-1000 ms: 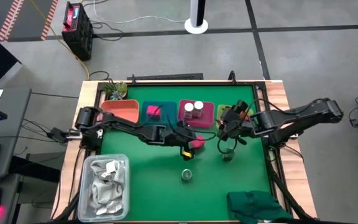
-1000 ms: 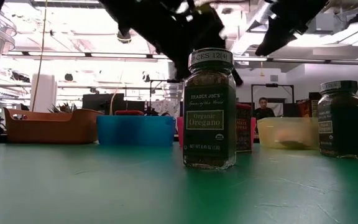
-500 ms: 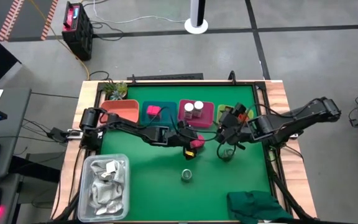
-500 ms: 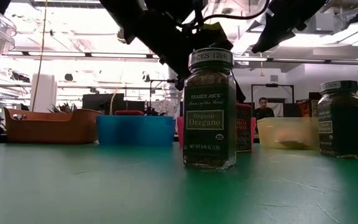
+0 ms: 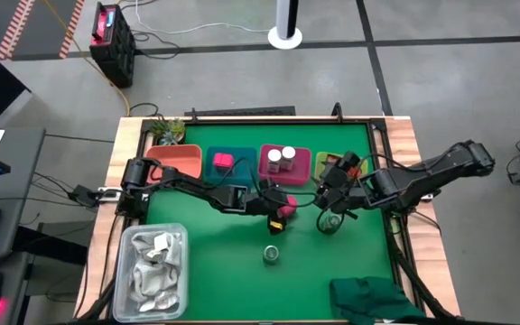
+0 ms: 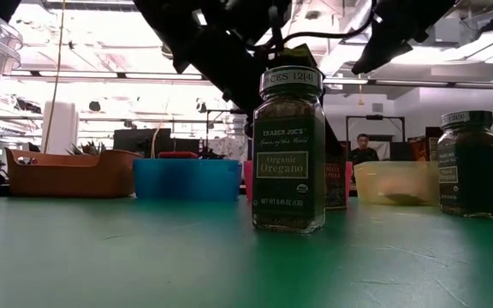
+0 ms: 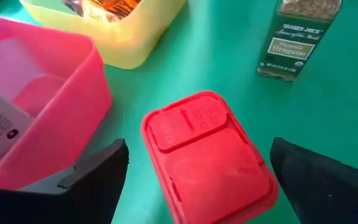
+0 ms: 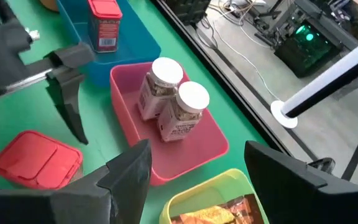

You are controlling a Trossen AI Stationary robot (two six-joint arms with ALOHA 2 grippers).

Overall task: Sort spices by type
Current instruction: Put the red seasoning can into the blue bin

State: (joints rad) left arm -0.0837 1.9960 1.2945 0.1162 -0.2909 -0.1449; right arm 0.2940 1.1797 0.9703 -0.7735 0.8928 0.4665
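Observation:
A pink block (image 5: pixel 283 209) (image 7: pixel 207 155) stands on the green table in front of the pink bin. My left gripper (image 5: pixel 276 206) (image 7: pixel 197 149) is open, with one finger on either side of the block and a gap to each. My right gripper (image 5: pixel 334 187) (image 8: pixel 197 149) hangs open above the table, just on the far side of a greenish glass jar (image 5: pixel 330 222) (image 6: pixel 472 162). A second greenish jar (image 5: pixel 271 255) (image 6: pixel 288 150), labelled oregano, stands nearer the near edge. Both jars stand upright on their bases.
Four bins line the far edge: orange (image 5: pixel 174 162), blue (image 5: pixel 230 152) with a pink block (image 8: pixel 104 22), pink (image 8: pixel 185 155) with two white-capped jars (image 8: pixel 176 102), yellow (image 5: pixel 321 161) with orange packets (image 8: pixel 219 208). A clear tub of white wrappers (image 5: pixel 156 269) sits near left, a dark green cloth (image 5: pixel 373 298) near right.
My right gripper has moved a little toward the near edge, closer to the greenish jar beside it. The jars and the pink block have stayed where they were.

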